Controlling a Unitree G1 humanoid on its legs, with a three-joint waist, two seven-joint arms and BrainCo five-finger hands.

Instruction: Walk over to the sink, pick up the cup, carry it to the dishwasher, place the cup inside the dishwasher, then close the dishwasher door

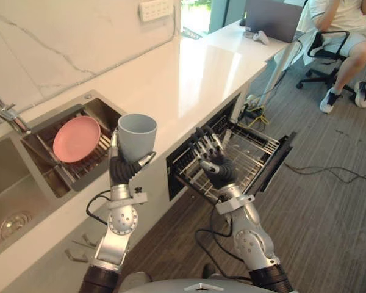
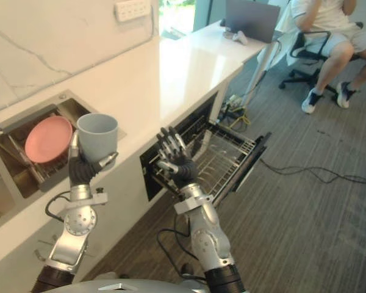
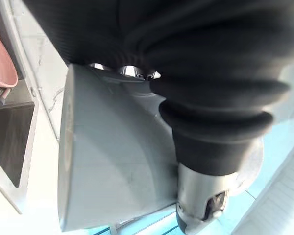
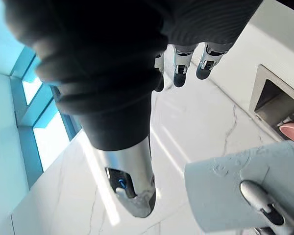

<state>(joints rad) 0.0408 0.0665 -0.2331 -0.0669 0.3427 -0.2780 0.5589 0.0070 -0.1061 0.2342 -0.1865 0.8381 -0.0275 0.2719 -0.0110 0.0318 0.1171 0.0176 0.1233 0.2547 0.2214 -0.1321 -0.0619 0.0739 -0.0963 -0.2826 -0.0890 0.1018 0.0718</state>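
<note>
A pale grey-blue cup (image 1: 136, 135) stands upright in my left hand (image 1: 125, 166), whose fingers and thumb curl round its base; it is held in the air in front of the counter edge, between the sink and the dishwasher. The same cup (image 3: 108, 161) shows close up in the left wrist view and again as the cup (image 4: 245, 186) in the right wrist view. My right hand (image 1: 212, 160) is raised with straight fingers, empty, over the pulled-out wire rack (image 1: 250, 152) of the dishwasher (image 1: 232, 159), whose door (image 1: 279, 160) hangs open.
A pink plate (image 1: 77, 138) lies on a rack in the sink (image 1: 24, 177), left of the cup. The white counter (image 1: 195, 73) runs back to a laptop (image 1: 271, 17). A seated person (image 1: 348, 43) on an office chair is at the far right. Cables cross the floor.
</note>
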